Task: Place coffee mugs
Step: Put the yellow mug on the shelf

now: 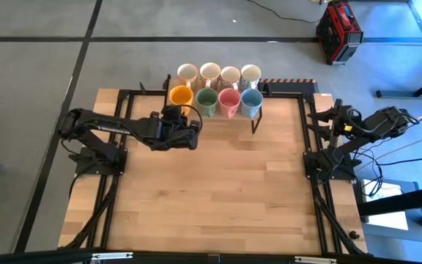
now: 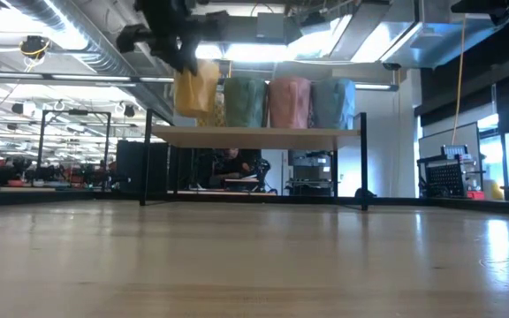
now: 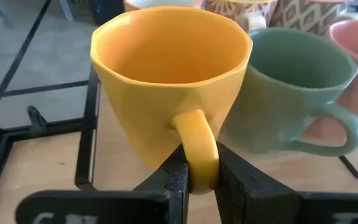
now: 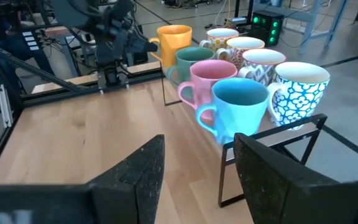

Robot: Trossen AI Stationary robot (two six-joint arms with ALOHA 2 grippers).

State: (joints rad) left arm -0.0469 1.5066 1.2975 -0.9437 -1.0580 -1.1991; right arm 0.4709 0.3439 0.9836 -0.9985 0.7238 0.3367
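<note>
1. High view. Shelf (image 1: pixel 284 96) at the table's (image 1: pixel 218 183) far edge carries two rows of mugs: cream ones at the back, and in front an orange-yellow mug (image 1: pixel 181 96), green mug (image 1: pixel 206 101), pink mug (image 1: pixel 229 101) and light blue mug (image 1: pixel 251 101). Left gripper (image 1: pixel 189 121) reaches in at the orange-yellow mug's near side. Right gripper (image 1: pixel 327 116) waits at the table's right edge, well apart from the mugs.

2. Low view. Shelf stands raised on thin dark legs. Four front mugs line up along it; the orange-yellow mug (image 2: pixel 196 88) sits tilted, its base seemingly a touch above the board, with the left arm's dark gear beside it.

3. Left wrist view. Fingers (image 3: pixel 173 180) are clenched on the handle of the orange-yellow mug (image 3: pixel 166 74), one on each side. Green mug (image 3: pixel 291 87) stands just beside it, nearly touching. Patterned cream mugs show behind.

4. Right wrist view. Right gripper (image 4: pixel 197 168) has its fingers partly open, holding nothing. All eight mugs are visible; the light blue mug (image 4: pixel 238 112) and a blue-flowered cream mug (image 4: pixel 297 90) are nearest.

5. Judgement. Step in hand looks like setting the orange-yellow mug at the front row's left end, the last place to fill. Next move likely calls for levelling the mug, lowering it flat without nudging the green one, then letting go of the handle and backing straight away.
</note>
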